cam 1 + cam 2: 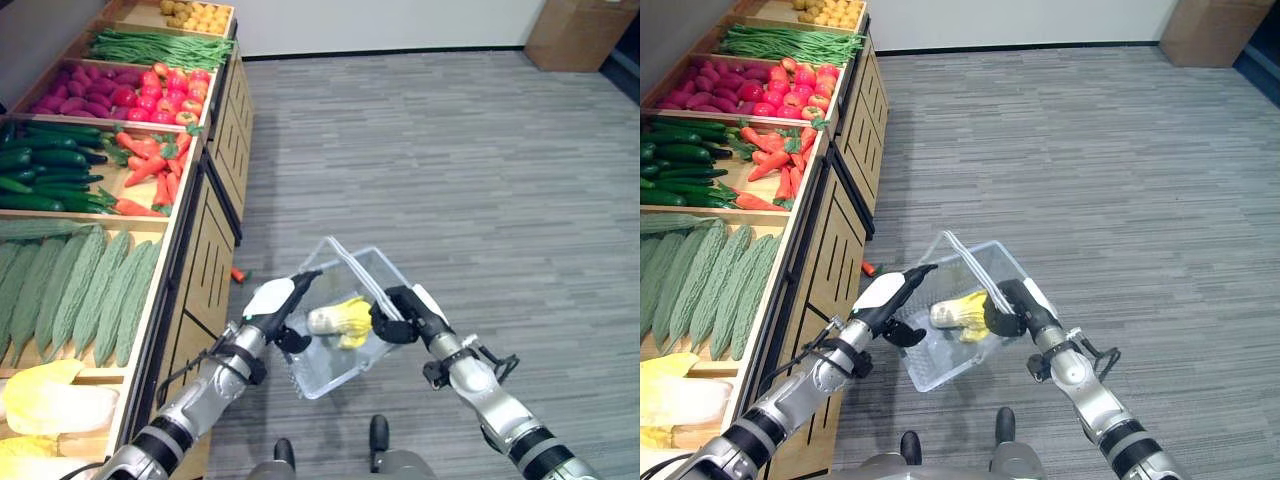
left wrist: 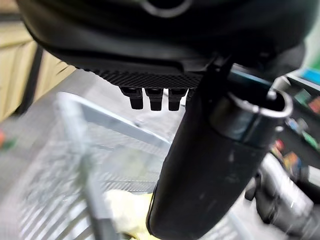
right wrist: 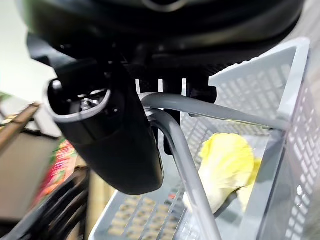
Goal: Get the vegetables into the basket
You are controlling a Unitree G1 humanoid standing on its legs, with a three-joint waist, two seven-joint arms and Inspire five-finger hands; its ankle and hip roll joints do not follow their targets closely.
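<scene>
A clear plastic basket [image 1: 335, 372] hangs tilted over the floor in front of me. My right hand [image 1: 405, 312] is shut on its grey handles [image 3: 180, 150], at the basket's right rim. A yellow-white napa cabbage [image 1: 340, 320] lies inside the basket, also seen as the cabbage [image 3: 225, 165] past the handles. My left hand [image 1: 270, 298] hovers open over the basket's left rim, fingers stretched toward the far corner, holding nothing. Its thumb [image 2: 215, 165] points down over the basket [image 2: 75, 165].
A wooden produce stand [image 1: 205, 225] runs along my left with bitter gourds [image 1: 80, 290], cucumbers [image 1: 45, 165], carrots [image 1: 150, 165], tomatoes [image 1: 175, 90], green beans [image 1: 160, 45] and more napa cabbages [image 1: 45, 395]. A small carrot [image 1: 238, 274] lies on the floor. A cardboard box [image 1: 580, 30] stands far right.
</scene>
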